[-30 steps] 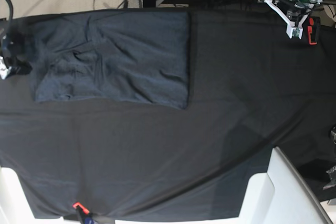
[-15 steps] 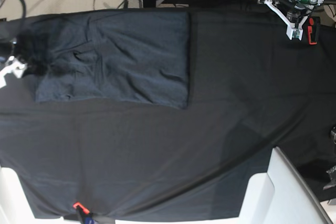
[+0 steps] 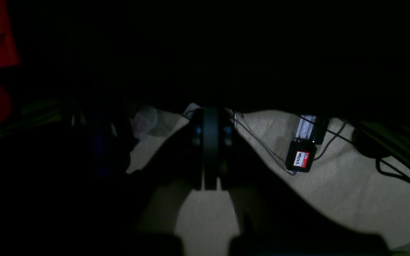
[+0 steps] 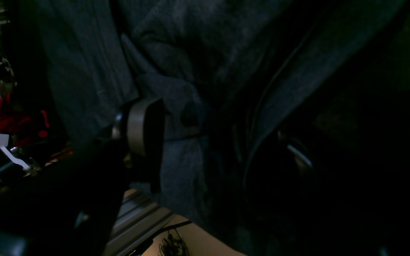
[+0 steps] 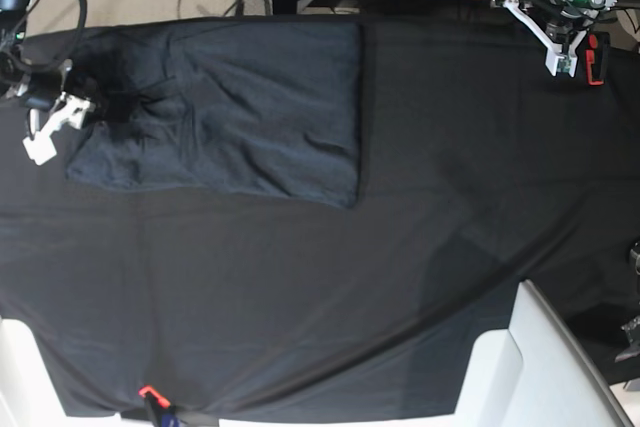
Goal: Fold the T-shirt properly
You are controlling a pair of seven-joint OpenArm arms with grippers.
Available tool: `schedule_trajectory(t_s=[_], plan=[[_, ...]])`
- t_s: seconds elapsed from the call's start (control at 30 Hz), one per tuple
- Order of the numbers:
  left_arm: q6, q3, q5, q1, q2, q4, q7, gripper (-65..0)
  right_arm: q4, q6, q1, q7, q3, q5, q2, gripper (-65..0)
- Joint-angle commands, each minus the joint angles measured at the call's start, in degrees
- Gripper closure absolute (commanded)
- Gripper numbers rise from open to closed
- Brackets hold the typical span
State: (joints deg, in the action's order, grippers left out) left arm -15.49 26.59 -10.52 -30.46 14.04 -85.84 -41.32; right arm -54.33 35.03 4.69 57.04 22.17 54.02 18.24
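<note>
The T-shirt is lying partly folded as a rough rectangle at the far left of the worktop, on the black tablecloth. The right gripper is sitting at the shirt's left edge, and in the right wrist view its fingers are still wide apart over a bunched fold of the dark cloth, not yet closed on it. Judged step: gripping the left end, likely a sleeve or hem fold, to carry it across the shirt. The next move calls for closing on the fold, lifting just clear of the worktop and dragging toward the shirt's middle without snagging the tablecloth, then laying it flat with edges matched.

The left gripper is parking off the far right corner, well apart from the shirt, holding nothing; in the left wrist view its jaws are looking pressed together.

Writing: a small black box on the floor is carrying a red-and-white label, handwritten, too small to read for sure. No brand is showing on the shirt.
</note>
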Motion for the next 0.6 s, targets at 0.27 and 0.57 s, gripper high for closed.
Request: schedule_trajectory(t_s=[0.27,0.57], plan=[[0.0,0.4,0.2,-0.2,0.8,-0.9,0.6,0.0,0.5,-2.1,0.0,4.7,-0.4,-6.1,-0.3,-0.5],[0.0,0.4,0.2,-0.2,0.8,-0.9,0.6,0.0,-8.0,-3.7,0.6,6.3,-0.6,-6.2,-0.7,0.0]])
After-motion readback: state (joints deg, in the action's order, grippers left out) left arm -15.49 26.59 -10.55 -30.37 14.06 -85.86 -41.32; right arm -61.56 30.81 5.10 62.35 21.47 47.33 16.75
